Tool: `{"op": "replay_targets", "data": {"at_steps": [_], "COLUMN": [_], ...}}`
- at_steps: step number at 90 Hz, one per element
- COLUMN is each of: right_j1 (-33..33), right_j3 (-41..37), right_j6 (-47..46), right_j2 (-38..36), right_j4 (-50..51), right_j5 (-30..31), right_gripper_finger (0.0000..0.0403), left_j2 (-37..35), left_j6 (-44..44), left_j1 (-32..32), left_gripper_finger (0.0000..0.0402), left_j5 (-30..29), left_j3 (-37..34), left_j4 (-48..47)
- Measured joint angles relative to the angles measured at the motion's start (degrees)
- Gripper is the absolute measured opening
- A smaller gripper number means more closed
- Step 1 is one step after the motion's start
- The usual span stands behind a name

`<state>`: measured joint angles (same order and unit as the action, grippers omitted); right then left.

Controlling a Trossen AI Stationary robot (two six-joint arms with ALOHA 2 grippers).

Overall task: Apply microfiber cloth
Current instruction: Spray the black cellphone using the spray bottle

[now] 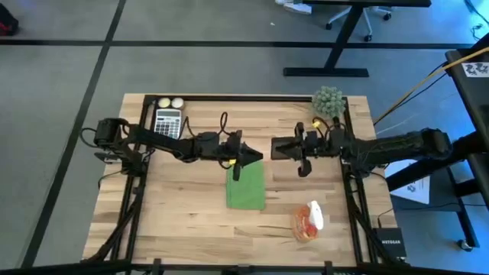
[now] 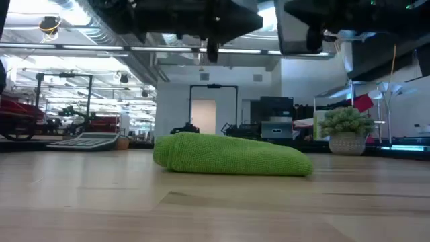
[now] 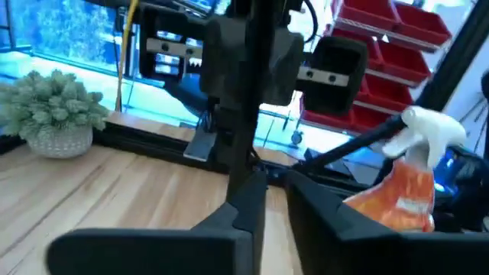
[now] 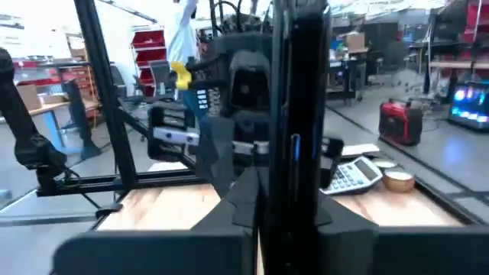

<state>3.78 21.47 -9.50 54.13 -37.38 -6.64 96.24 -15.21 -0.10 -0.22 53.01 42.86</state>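
The bright green microfiber cloth point(image 1: 246, 187) lies folded on the middle of the wooden table, a low hump in the low view point(image 2: 232, 156). My left gripper point(image 1: 248, 158) hangs above the cloth's far end, partly open and empty, well clear of it point(image 3: 269, 191). My right gripper point(image 1: 279, 149) faces it from the right at the same height, shut on a thin black phone point(image 4: 294, 114). The phone shows as a grey slab high up in the low view point(image 2: 295, 30). My right gripper pinches the phone's lower end point(image 4: 286, 200) between its two fingers, one on each flat face. The fingers come level from the table's right side. The phone stands upright on its edge above the fingertips, lifted well clear of the table and the cloth.
A calculator point(image 1: 168, 121) and two small round things point(image 1: 170, 102) lie at the far left. A grey-green spiky ball plant point(image 1: 328, 101) stands at the far right, and an orange spray bottle point(image 1: 308, 221) lies near the right front. A black rail frames the table.
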Motion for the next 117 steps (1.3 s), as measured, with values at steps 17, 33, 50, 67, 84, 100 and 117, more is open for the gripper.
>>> {"op": "replay_targets", "data": {"at_steps": [17, 33, 50, 67, 84, 100, 117], "right_j1": [-4.1, -9.9, -11.8, -11.6, -11.6, -11.6, -11.6], "right_j3": [0.0, 0.0, 0.0, 0.0, 0.0, 0.0, 0.1], "right_j6": [-5.7, -5.4, -5.0, -2.6, -2.5, -3.3, -3.3], "right_j2": [-3.9, -5.9, -4.9, -0.3, 5.0, 5.4, 5.3], "right_j4": [0.8, 1.0, 0.5, -4.3, -7.1, -8.1, -7.4], "right_j5": [2.8, 13.8, 17.8, 17.7, 17.0, 14.7, 13.3], "right_gripper_finger": [0.0010, 0.0010, 0.0010, 0.0010, 0.0010, 0.0010, 0.0010], "left_j2": [3.4, 6.9, 9.2, 12.2, 15.1, 16.6, 16.9], "left_j6": [2.6, 5.0, 3.4, 4.9, 8.4, 8.4, 8.2], "left_j1": [-0.2, -1.1, -1.1, -0.9, -0.7, -0.1, -0.3], "left_gripper_finger": [0.0137, 0.0190, 0.0205, 0.0205, 0.0199, 0.0143, 0.0040], "left_j5": [2.7, 3.6, 1.9, 1.0, 0.4, 1.9, 1.6], "left_j3": [4.4, 8.5, 11.5, 15.5, 19.0, 21.4, 21.6], "left_j4": [-0.2, -1.0, -0.4, -0.2, -2.0, -8.1, -7.6]}}
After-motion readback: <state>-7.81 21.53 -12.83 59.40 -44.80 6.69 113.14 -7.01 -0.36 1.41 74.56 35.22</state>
